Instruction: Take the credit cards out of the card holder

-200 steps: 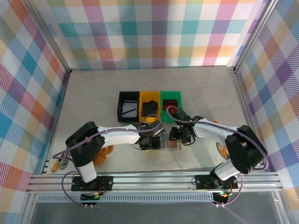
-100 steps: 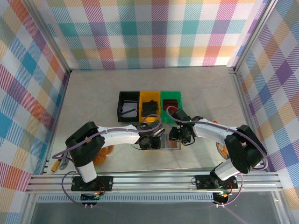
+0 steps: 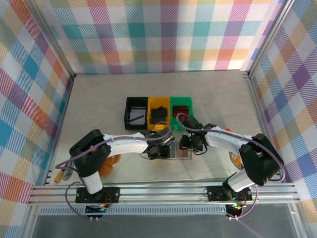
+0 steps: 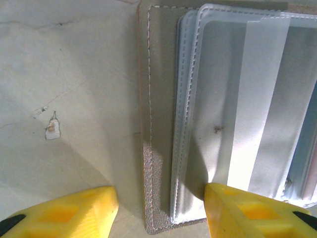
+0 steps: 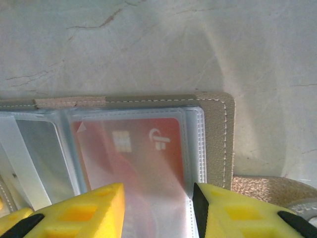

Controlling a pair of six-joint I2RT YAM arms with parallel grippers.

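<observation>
Since the card holder (image 3: pixel 177 153) lies open and flat on the table (image 3: pixel 99 99), in the middle of the top view just below the bins (image 3: pixel 159 98), an arm can work on it from each side.

In the left wrist view the left gripper (image 4: pixel 161 198) is at the bottom edge. Its two yellow fingers are wide apart and hold nothing. One finger is over bare table at the lower left. The other is on the clear pockets (image 4: pixel 223 99) at the lower right.

In the right wrist view the right gripper (image 5: pixel 157 193) is at the bottom too, with its fingers apart and empty. The red card (image 5: pixel 133 148) shows between them, tucked inside a clear pocket in the middle of the frame.

I think the step now is getting that red card out. To do it well, the left side should press the holder down so it can't slide. The right fingers should find the open side of the pocket, pinch just the card's edge and not the plastic, then pull straight and slow. I can't tell which side the pocket opens on.
</observation>
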